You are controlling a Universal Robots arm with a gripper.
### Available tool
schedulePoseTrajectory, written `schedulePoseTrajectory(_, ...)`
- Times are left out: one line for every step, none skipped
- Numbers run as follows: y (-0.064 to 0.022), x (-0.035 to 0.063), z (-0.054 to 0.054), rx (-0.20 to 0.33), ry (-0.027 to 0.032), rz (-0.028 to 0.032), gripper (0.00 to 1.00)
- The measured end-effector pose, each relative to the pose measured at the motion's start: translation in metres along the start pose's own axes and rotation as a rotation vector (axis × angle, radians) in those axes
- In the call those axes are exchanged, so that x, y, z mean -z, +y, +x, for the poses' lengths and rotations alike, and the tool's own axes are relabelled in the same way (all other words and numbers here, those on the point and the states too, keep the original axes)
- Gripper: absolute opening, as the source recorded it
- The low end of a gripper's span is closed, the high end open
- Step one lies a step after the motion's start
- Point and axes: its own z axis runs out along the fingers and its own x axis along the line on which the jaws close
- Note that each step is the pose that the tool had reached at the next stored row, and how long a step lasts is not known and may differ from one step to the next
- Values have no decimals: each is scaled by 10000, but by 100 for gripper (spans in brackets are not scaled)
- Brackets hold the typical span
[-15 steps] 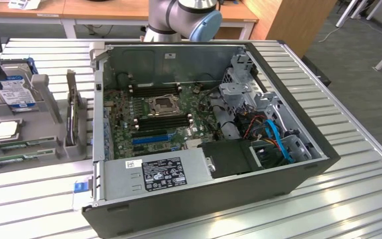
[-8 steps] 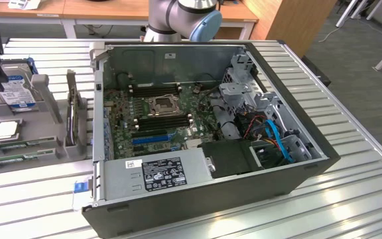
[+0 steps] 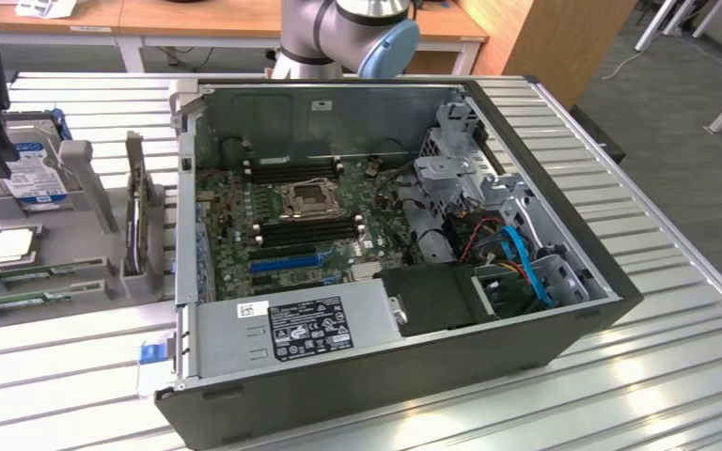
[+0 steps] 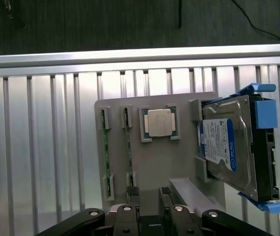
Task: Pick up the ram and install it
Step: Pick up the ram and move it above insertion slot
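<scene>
While the tool (image 4: 149, 196) hangs released above the grey holder (image 4: 154, 162), the ram (image 4: 128, 147) stands edge-up in the holder beside a second stick (image 4: 103, 147); a skewed descent could clip both.

1. Gripper (image 4: 149, 192): body cut off by wrist view's edge, past the finger mounts.
2. Ram stick (image 4: 128, 142): edge-on in tray (image 4: 154, 162), chips too small to tell.
3. Hard drive (image 3: 33, 178): exterior view, partly behind gripper; label text unreadable.
4. PC case (image 3: 462, 366): near corner cut off by exterior view's lower edge; power supply label (image 3: 311, 329) illegible.
5. Arm (image 3: 342, 33): cut off at exterior view's top edge.
</scene>
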Motion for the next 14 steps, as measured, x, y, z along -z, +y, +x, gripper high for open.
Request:
schedulePoseTrajectory(0,-10,0,5,-1,0,30)
schedulePoseTrajectory(-1,-21,1,10,0,0,30)
schedulePoseTrajectory(-1,-31,1,15,1,-1,30)
schedulePoseTrajectory(-1,-41,1,20,0,-1,30)
schedulePoseTrajectory(-2,-51,2,26,1,-1,30)
schedulePoseTrajectory(-2,-62,2,31,1,-1,30)
schedulePoseTrajectory(-2,-72,2,37,1,-2,30)
schedulePoseTrajectory(-3,-82,3,43,1,-1,30)
schedulePoseTrajectory(-3,-91,3,48,2,-1,30)
schedulePoseTrajectory(-4,-101,3,55,2,-2,30)
schedulePoseTrajectory(-4,-110,4,62,2,-2,30)
schedulePoseTrajectory(-4,-119,4,69,2,-1,30)
schedulePoseTrajectory(-4,-127,4,77,3,-3,30)
schedulePoseTrajectory(-4,-135,4,86,3,-2,30)
